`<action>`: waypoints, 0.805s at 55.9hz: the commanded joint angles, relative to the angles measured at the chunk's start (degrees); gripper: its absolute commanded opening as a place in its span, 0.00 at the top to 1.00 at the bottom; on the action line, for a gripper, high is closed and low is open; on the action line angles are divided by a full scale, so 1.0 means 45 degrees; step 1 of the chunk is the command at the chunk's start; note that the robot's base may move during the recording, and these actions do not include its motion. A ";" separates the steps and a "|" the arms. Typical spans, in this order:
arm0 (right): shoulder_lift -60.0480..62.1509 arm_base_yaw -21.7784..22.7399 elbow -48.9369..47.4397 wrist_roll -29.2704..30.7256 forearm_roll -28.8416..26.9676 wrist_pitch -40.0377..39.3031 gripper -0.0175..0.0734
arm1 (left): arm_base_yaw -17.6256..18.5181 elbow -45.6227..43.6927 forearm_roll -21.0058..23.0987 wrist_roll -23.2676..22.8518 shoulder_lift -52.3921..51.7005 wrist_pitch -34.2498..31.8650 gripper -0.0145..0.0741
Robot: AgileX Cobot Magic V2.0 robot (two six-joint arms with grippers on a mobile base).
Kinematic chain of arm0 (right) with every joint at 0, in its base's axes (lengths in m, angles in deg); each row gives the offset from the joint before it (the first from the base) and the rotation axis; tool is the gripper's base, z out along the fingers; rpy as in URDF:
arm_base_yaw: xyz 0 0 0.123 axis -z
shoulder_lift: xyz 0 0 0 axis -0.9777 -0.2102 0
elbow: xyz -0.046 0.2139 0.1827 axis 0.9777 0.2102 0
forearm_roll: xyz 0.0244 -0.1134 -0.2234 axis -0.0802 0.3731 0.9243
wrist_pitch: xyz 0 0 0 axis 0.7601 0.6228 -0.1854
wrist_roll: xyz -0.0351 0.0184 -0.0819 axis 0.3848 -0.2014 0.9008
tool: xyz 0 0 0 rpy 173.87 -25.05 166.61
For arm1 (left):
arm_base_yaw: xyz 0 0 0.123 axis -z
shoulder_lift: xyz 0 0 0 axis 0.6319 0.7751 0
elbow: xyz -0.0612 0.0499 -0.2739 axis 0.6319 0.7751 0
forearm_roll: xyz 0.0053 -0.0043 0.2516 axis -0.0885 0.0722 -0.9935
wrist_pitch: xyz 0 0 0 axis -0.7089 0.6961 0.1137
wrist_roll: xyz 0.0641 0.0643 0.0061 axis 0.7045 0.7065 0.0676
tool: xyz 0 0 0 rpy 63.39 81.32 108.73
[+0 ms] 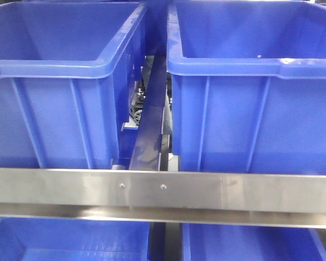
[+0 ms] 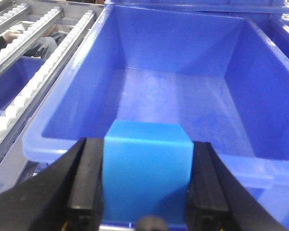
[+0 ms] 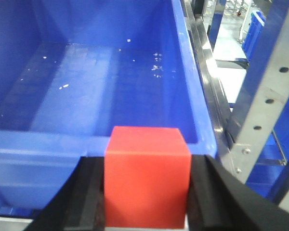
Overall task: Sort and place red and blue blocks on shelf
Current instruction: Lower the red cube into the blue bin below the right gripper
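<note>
My left gripper (image 2: 147,180) is shut on the blue block (image 2: 147,168), held at the near rim of an empty blue tub (image 2: 173,96) on the shelf. In the right wrist view my right gripper (image 3: 147,192) is shut on the red block (image 3: 147,175), just short of the near wall of another empty blue tub (image 3: 101,82). The shelf's brushed-metal rail (image 1: 163,190) crosses the front view below two blue tubs, one on the left (image 1: 60,81) and one on the right (image 1: 255,87). Neither gripper shows in the front view.
White roller tracks (image 2: 33,82) run left of the left tub. A perforated steel upright (image 3: 265,96) stands right of the right tub. More blue tubs (image 1: 70,239) sit on the tier below the rail. A narrow gap (image 1: 152,114) separates the two upper tubs.
</note>
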 commanded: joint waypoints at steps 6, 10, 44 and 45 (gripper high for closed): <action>-0.0086 0.0092 -0.0340 0.0000 0.0099 -0.1139 0.39 | 0.0001 -0.0359 0.0115 -0.0098 0.0136 -0.1106 0.57; -0.0086 0.0092 -0.0340 0.0000 0.0099 -0.1139 0.39 | 0.0001 -0.0359 0.0115 -0.0098 0.0136 -0.1106 0.57; -0.0086 0.0092 -0.0340 0.0000 0.0087 -0.1258 0.39 | 0.0001 -0.0359 0.0115 -0.0098 0.0136 -0.1189 0.57; -0.0086 0.0092 -0.0340 0.0000 0.0087 -0.1220 0.39 | 0.0001 -0.0359 0.0115 -0.0098 0.0136 -0.1189 0.57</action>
